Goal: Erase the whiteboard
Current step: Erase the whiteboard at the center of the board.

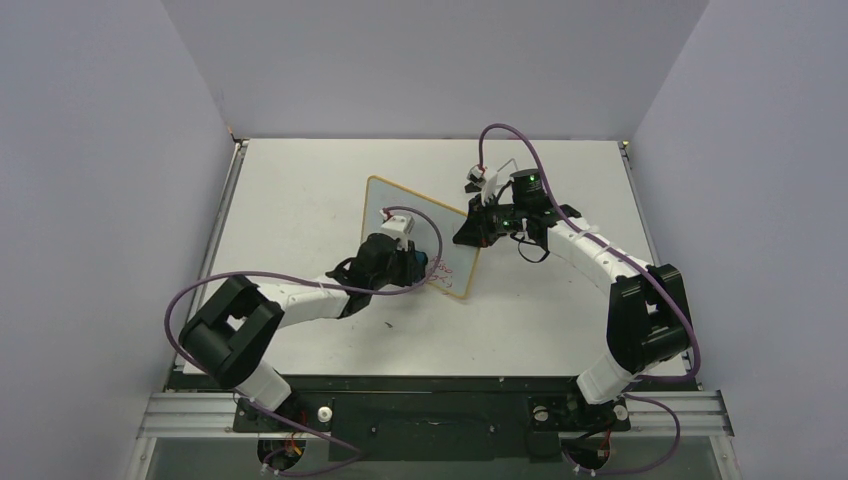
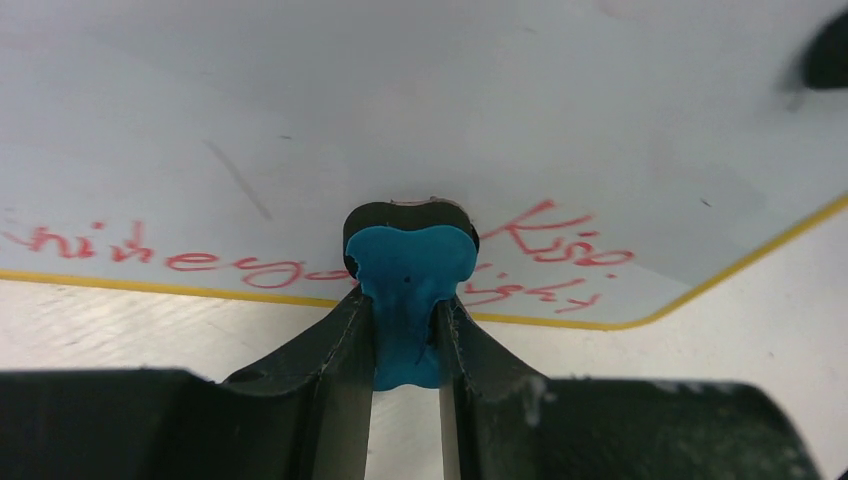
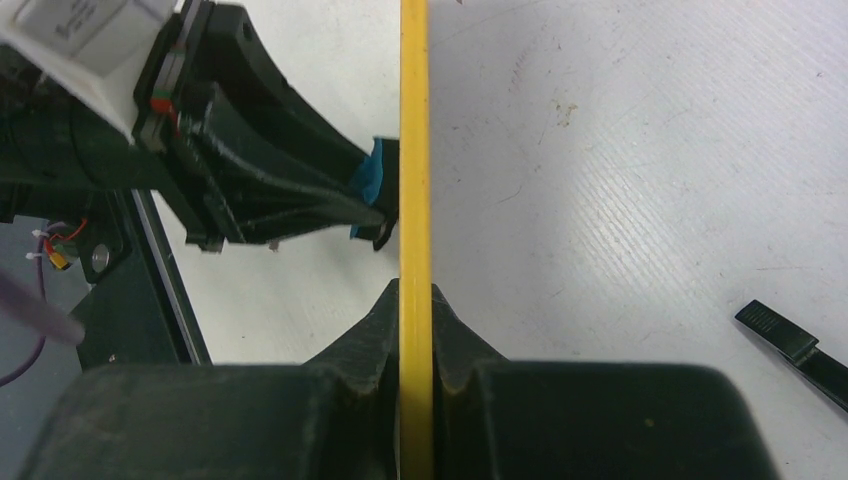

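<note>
Top view: whiteboard [image 1: 392,197] sits mid-frame on the bench [image 1: 300,180], propped on edge and angled, lower corner pointing toward the bottom of the frame. Left hand [image 1: 425,265] comes in from lower left and sits against the board's lower part, with a blue eraser [image 1: 430,262] at its tip. Right hand [image 1: 468,232] comes in from the right and meets the board's right edge. Left wrist view: fingers clamped on the blue eraser at centre frame, its black pad end pressed flat to the board face. Red writing [image 2: 560,245] runs in a band across the board either side of the eraser, just above the yellow frame [image 2: 150,280]; bare bench shows below that edge. Right wrist view: the board is seen edge-on as a vertical yellow line through mid-frame, right hand's jaws pinched tight on it at bottom centre, so it's gripping the frame. Left hand shows in the upper left with the eraser touching the board's left face. A black strip [image 3: 790,345] lies on the bench at lower right; can't tell what it is.
</note>
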Motion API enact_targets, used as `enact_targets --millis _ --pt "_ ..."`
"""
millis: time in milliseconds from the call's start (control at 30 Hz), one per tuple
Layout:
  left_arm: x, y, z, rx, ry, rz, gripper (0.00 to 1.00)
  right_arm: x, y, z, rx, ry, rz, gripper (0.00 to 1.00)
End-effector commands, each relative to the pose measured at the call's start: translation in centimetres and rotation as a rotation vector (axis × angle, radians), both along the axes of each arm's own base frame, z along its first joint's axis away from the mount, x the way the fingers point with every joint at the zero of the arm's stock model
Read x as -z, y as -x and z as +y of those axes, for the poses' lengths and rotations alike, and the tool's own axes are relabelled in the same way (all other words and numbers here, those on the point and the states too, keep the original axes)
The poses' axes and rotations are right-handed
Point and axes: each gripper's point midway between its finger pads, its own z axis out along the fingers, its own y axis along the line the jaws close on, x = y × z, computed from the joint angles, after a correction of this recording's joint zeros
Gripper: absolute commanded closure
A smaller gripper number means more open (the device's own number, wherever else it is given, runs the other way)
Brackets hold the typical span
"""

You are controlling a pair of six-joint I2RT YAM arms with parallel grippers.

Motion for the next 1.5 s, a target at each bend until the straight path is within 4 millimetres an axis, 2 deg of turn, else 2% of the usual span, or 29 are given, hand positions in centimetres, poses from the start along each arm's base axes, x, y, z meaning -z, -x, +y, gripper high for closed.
enact_targets --millis 0,100,233,333,500,600,767,833,900,1067,1167,1233,1333,1367,1467 --pt "-1.1 0.9 -2.6 0.064 0.037 -0.063 1.00 0.4 2.8 1.1 -0.074 -0.006 0.104 1.00" --pt "-0.2 1.0 -1.8 0.042 0.021 -0.048 1.00 0.4 2.8 1.1 -0.075 -0.008 0.104 1.00" --pt "0.8 -0.4 0.8 -0.035 0.030 -0.005 1.00 0.2 2.9 1.1 -0.075 -0.009 0.100 1.00" --pt "0.7 -1.8 2.9 -0.093 0.044 0.005 1.00 0.2 2.9 1.1 -0.076 -0.010 0.098 1.00" --pt "-0.1 -2.1 3.5 -0.100 0.036 -0.006 1.00 0.2 2.9 1.1 -0.077 -0.010 0.101 1.00" --pt "-0.6 -1.6 2.4 -0.058 0.051 -0.023 1.00 0.2 2.9 1.1 -0.077 -0.010 0.102 1.00" --pt "-1.9 0.4 -1.2 0.059 0.041 -0.088 1.00 0.3 2.9 1.1 -0.076 -0.009 0.103 1.00" --pt "-2.1 0.8 -2.1 0.077 0.029 -0.099 1.00 0.3 2.8 1.1 -0.076 -0.009 0.102 1.00" --pt "-1.9 0.5 -1.7 0.053 0.016 -0.094 1.00 0.2 2.8 1.1 -0.075 -0.010 0.100 1.00" --pt "-0.4 -1.7 2.3 -0.070 0.043 -0.029 1.00 0.2 2.9 1.1 -0.078 -0.011 0.102 1.00" --pt "-0.3 -1.8 2.7 -0.076 0.051 -0.014 1.00 0.3 2.9 1.1 -0.078 -0.010 0.104 1.00" --pt "-0.6 -1.6 2.1 -0.059 0.059 -0.019 1.00 0.3 2.9 1.1 -0.077 -0.010 0.104 1.00" --pt "-1.0 -0.3 -0.2 -0.002 0.058 -0.041 1.00 0.3 2.9 1.1 -0.078 -0.010 0.104 1.00" --pt "-1.2 0.5 -1.5 0.034 0.058 -0.049 1.00 0.3 2.9 1.1 -0.078 -0.010 0.104 1.00" --pt "-1.4 1.5 -3.1 0.059 0.049 -0.067 1.00 0.3 2.9 1.1 -0.077 -0.010 0.104 1.00"
